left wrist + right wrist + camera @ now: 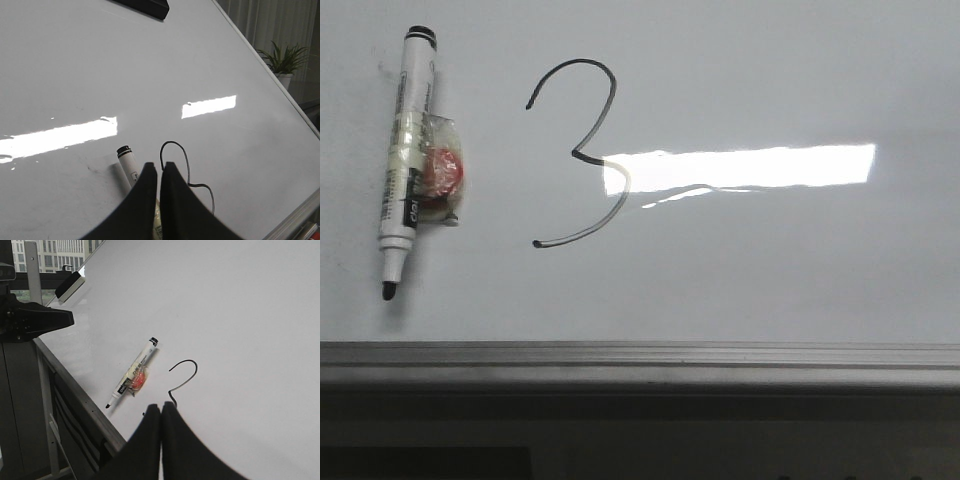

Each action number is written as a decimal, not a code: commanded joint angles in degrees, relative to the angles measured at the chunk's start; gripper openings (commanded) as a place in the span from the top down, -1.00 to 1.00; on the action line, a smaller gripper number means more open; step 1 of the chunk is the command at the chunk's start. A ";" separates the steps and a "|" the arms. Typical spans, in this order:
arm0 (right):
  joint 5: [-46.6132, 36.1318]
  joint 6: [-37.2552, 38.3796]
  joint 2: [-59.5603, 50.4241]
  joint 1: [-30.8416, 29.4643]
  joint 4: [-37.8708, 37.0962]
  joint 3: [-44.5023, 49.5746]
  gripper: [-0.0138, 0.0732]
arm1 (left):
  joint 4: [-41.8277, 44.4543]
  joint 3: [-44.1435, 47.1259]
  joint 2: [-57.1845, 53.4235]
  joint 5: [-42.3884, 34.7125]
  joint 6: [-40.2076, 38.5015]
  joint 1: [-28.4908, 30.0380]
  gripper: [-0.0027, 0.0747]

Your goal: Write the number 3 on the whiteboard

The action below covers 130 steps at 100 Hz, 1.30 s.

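The whiteboard (770, 270) fills the front view, and a thin black number 3 (612, 95) is drawn near its middle. An uncapped white marker (408, 150) lies flat to the left of the numeral, tip toward the near frame, with a red lump (445, 170) taped to its barrel. Neither gripper shows in the front view. My left gripper (159, 164) hangs shut and empty off to the left, short of the marker (127, 160) and the number 3 (187, 164). My right gripper (161, 406) is shut and empty, off the board, just short of the number 3 (196, 371) and the marker (134, 372).
A grey frame strip (640, 360) runs along the board's near edge. A bright rectangle of glare (740, 167) crosses the numeral's lower half. A black eraser (70, 286) sits at the board's far corner. Dark equipment (30, 320) stands beyond the board's left edge, and a potted plant (285, 60) beyond its right.
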 commanded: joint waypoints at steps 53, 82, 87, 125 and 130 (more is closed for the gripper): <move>-4.51 0.06 0.52 -0.29 -0.89 -1.31 0.79 | 6.19 -1.54 0.37 -2.90 -3.11 8.42 0.98; -4.51 0.06 0.52 -0.29 -0.89 -1.31 0.79 | 15.10 0.09 -5.07 13.92 -12.19 25.99 0.98; -4.51 0.06 0.52 -0.29 -0.89 -1.31 0.79 | 15.10 1.00 -6.96 16.21 -12.19 28.69 0.98; -4.42 0.06 0.52 -0.29 -0.89 -1.31 0.79 | 14.99 9.35 -14.40 19.11 -12.19 45.07 0.98; -4.42 0.06 0.52 -0.29 -0.89 -1.31 0.79 | 14.84 9.25 -14.40 20.83 -12.19 45.61 0.98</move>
